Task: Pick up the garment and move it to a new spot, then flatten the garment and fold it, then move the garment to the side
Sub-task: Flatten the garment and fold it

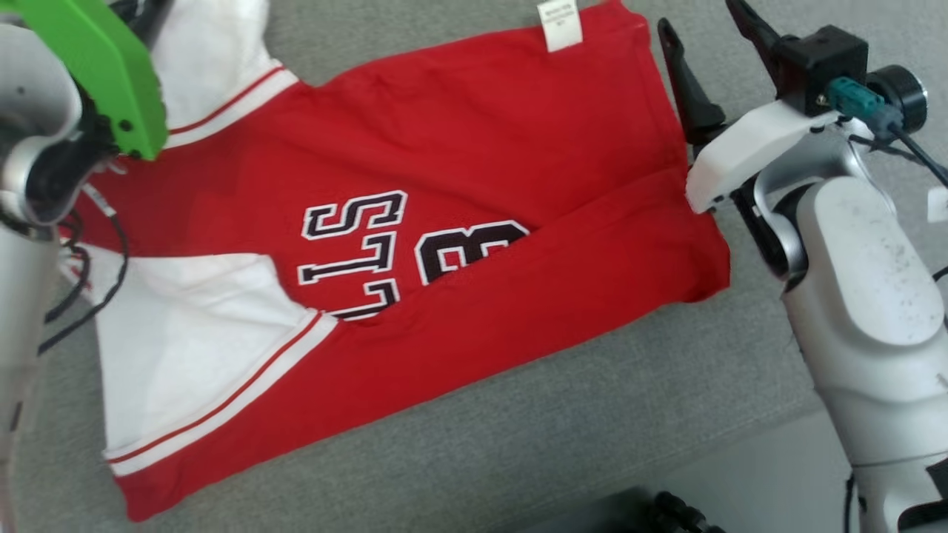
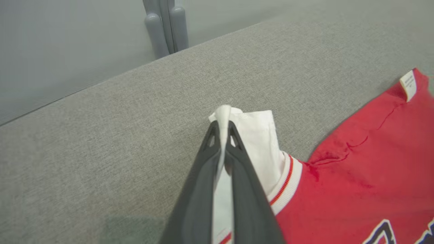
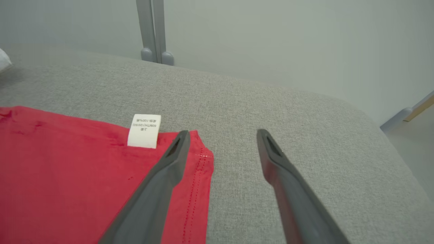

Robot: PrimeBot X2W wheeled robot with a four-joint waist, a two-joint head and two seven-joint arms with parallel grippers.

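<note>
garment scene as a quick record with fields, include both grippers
garment: red and white jersey, spread on the grey surface, one fold covering part of its lettering
left gripper: shut on the white sleeve
right gripper: open, nothing held, one finger above the red hem corner near the label
contact of right gripper with cloth: cannot tell

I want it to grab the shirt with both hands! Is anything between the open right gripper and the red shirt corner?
Nothing visible is in the way. The right gripper is open at the corner of the shirt, one finger over the red hem, the other over bare grey cushion.
</note>
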